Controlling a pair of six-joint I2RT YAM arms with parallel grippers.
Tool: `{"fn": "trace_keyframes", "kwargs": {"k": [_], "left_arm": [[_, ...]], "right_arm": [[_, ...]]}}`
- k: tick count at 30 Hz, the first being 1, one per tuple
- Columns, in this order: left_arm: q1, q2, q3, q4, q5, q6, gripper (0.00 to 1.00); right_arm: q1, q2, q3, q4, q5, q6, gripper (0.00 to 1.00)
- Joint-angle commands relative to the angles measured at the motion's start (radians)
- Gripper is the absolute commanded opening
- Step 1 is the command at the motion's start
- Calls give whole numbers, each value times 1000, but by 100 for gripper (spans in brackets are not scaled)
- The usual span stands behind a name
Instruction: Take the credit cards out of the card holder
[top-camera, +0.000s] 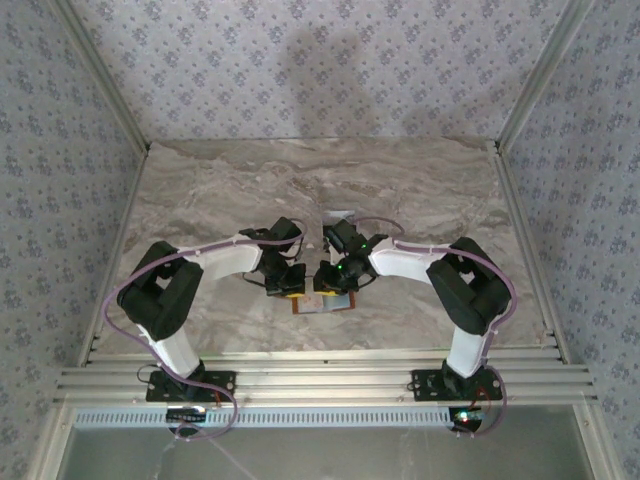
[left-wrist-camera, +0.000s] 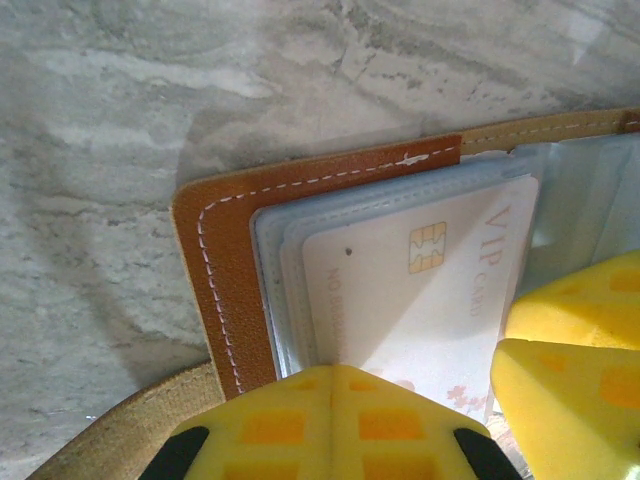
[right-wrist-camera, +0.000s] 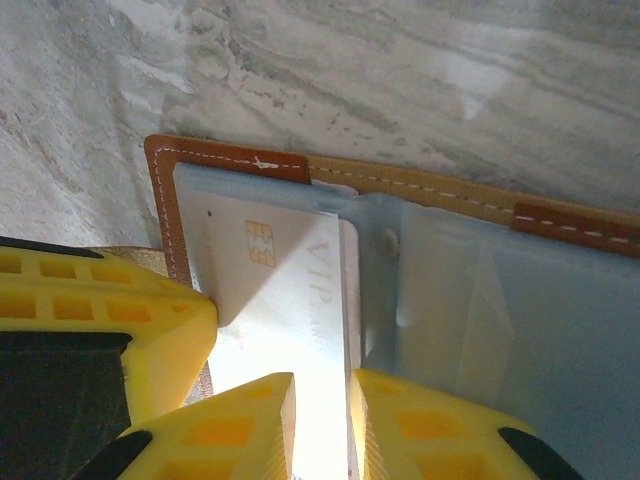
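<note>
The right end effector (right-wrist-camera: 322, 420) is still partly open and closing, its jaws straddling the near edge of the white card (left-wrist-camera: 400, 300) but not yet gripping it. The card lies mostly inside the open wallet (left-wrist-camera: 225, 260), just ahead of those jaws and tucked among pale plastic sleeves (right-wrist-camera: 500, 330). The left end effector (left-wrist-camera: 335, 395) is fully closed on nothing, with its tips pressed down on the wallet right beside the right one.

The main risk is that the left tips appear to sit over the card's near end as well as the sleeve. That would pin the card, and a pull could make it slip from the pinch. If the left lifts off instead, the whole wallet may slide along the tabletop (left-wrist-camera: 150, 100) with the card. The right jaws may also catch a sleeve edge.
</note>
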Motion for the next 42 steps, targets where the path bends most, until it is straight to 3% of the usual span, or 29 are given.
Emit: {"fn": "trace_keyframes", "kwargs": {"k": [1,8,20,42], "left_arm": [[-2,-7,-14,-46,-26,-8,6],[-3,-7,-8,-52,-27,-4,6],[-2,-3,-7,-55,-25,0,6],[-3,2,0,-59,-24,2,6]], "right_arm": [[-5,2,-2,-72,59,-23,23],[-6,2,2,-84,64,-32,22],[-19,3,-56,65,-42,21,15],[-39,-32,-126,200,-127,73,14]]}}
